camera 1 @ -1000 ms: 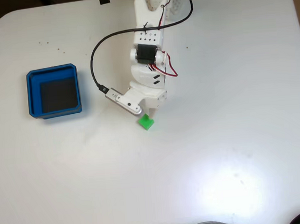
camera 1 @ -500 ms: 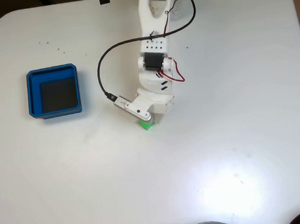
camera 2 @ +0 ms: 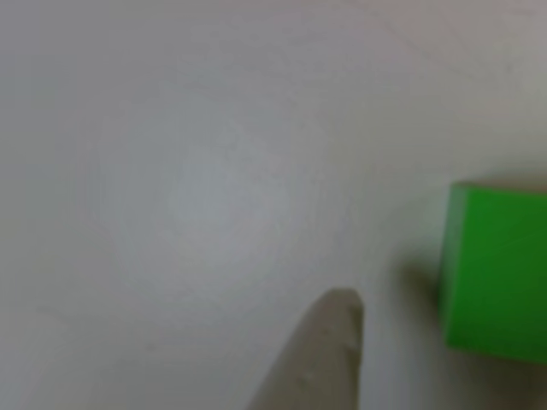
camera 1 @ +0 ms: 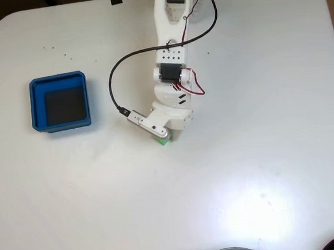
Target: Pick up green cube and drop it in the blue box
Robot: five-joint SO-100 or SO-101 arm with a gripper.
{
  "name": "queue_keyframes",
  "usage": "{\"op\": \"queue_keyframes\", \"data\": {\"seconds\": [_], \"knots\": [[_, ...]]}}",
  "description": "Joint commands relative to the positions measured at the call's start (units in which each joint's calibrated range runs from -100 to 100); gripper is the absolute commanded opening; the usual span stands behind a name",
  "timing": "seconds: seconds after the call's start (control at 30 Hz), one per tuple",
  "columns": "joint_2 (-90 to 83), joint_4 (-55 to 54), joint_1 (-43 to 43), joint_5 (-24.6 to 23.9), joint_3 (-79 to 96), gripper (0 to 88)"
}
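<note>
So I'm parked right over the green cube [camera 1: 165, 140] now. From the fixed view the white arm's head covers most of it, just a sliver of green poking out below the gripper [camera 1: 167, 138] near the middle of the white table [camera 1: 262, 152]. The blue box [camera 1: 38, 106] is sitting well off to the left in that view, with its dark floor bare, so nothing's been dropped yet.

The close-up view is blurry but useful: the cube [camera 2: 496, 269] is at the right edge, resting flat on the table, and one pale fingertip [camera 2: 329, 342] comes up from the bottom, beside the cube with a gap between them. Not touching. I can't see the other finger at all, so honestly I can't tell how wide the claw is set, only that it isn't gripping anything.

Handling-wise I'd guess this thing is light, rigid and probably a bit slick, plain smooth faces, nothing fragile. My plan is to pinch two opposite flat sides, square on and around mid-height. If I catch it on a corner or an edge I expect it'll twist or skitter away across that smooth tabletop.
</note>
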Motion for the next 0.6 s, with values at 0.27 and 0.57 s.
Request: {"op": "queue_keyframes", "data": {"seconds": [0.27, 0.57], "knots": [[0.53, -1.4, 1.83, 0.15, -3.86, 28.9], [0.69, -1.49, 1.91, 0.1, -3.86, 28.9]]}}
